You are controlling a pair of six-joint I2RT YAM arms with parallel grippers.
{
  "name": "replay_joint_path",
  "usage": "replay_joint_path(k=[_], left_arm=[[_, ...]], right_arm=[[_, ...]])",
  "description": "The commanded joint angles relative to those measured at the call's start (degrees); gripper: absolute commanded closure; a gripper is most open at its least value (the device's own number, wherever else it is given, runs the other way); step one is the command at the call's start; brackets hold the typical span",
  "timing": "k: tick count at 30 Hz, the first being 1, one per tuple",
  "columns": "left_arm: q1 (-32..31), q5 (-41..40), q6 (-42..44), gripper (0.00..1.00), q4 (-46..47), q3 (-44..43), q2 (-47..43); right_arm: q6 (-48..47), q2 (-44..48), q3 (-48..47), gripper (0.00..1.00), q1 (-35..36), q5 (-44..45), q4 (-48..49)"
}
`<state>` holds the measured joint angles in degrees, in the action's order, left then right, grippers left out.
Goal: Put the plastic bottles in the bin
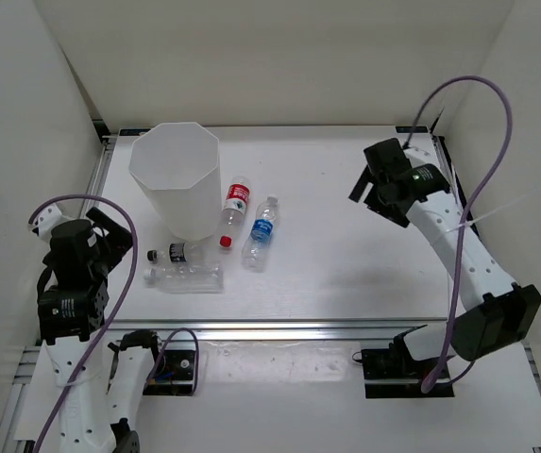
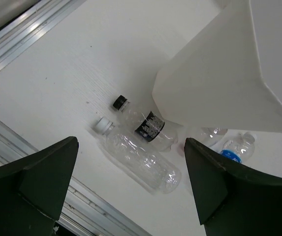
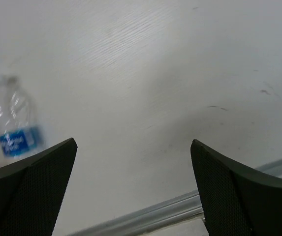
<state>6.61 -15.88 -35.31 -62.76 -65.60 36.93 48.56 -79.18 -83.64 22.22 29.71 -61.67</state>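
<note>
The white faceted bin (image 1: 174,179) stands at the back left. Four clear bottles lie on the table by its base. These are the red-labelled bottle (image 1: 235,203), the blue-labelled bottle (image 1: 262,231), the black-capped bottle (image 1: 180,253) and the label-less bottle (image 1: 187,276). My left gripper (image 1: 114,236) is open and empty, left of the bottles. The left wrist view shows its gripper (image 2: 131,162) above the label-less bottle (image 2: 138,160), with the black-capped bottle (image 2: 148,129) and the bin (image 2: 219,73) beyond. My right gripper (image 1: 366,193) is open and empty, far right. In its own view the right gripper (image 3: 133,147) is above bare table, with the blue-labelled bottle (image 3: 10,128) at the left edge.
White walls enclose the table on the left, back and right. An aluminium rail (image 1: 298,330) runs along the near edge and shows in the left wrist view (image 2: 27,29). Purple cables loop over both arms.
</note>
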Motion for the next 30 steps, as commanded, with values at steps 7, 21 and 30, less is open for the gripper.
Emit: replay_joint_path(k=[7,21,30], left_arm=[[-0.2,-4.3,-1.0,0.00,-1.0,-0.1,2.8],[-0.2,0.0,-2.0,0.00,-5.3,3.8,1.0],[-0.2,-2.0,-2.0,0.00,-5.3,3.8,0.5]], right_arm=[[-17.3,-21.3,-9.4,0.00,2.7,-41.0,14.1],[-20.1,-46.1,-21.8,0.00,7.8,-60.6,21.2],[-15.9,-55.3,-27.7,0.14,8.3,-64.4,20.5]])
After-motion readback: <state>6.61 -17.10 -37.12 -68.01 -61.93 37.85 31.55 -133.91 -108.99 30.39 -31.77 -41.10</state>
